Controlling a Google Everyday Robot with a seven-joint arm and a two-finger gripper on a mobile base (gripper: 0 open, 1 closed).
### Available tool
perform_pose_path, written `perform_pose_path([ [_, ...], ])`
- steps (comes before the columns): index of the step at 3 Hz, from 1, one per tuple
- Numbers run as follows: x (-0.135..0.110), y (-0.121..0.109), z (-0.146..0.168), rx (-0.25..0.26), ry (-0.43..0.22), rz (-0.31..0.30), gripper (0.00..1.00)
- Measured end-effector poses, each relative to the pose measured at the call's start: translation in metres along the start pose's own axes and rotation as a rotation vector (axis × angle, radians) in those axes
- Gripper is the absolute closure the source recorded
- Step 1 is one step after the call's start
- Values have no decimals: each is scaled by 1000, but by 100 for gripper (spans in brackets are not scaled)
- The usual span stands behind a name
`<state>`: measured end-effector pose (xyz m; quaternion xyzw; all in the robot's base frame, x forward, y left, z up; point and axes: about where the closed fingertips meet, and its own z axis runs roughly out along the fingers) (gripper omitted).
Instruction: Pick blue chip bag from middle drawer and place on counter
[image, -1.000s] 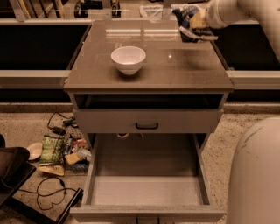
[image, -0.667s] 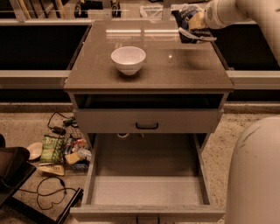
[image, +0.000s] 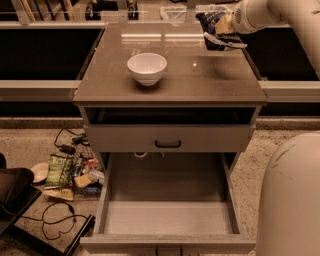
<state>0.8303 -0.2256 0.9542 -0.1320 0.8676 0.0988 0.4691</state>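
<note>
My gripper (image: 223, 31) is at the counter's far right corner, opening around the blue chip bag (image: 209, 22). It is letting go of the bag above the glossy brown-grey counter (image: 200, 77). The bag is dark navy with pale edges and hangs partly under the arm's white wrist. The middle drawer (image: 167, 217) is pulled wide open at the bottom of the view, and its flat grey floor is bare.
A white bowl (image: 147, 67) stands on the counter left of centre. The shallower drawer with the black handle (image: 167, 144) is shut above the middle drawer. A green bag (image: 60, 169), wrappers and cables lie on the floor at left. My white base (image: 292, 200) fills the lower right.
</note>
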Motion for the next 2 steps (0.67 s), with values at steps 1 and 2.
perform_pose_path([
  [1, 2, 2, 3, -3, 4, 0, 12],
  [2, 3, 3, 6, -6, 7, 0, 0],
])
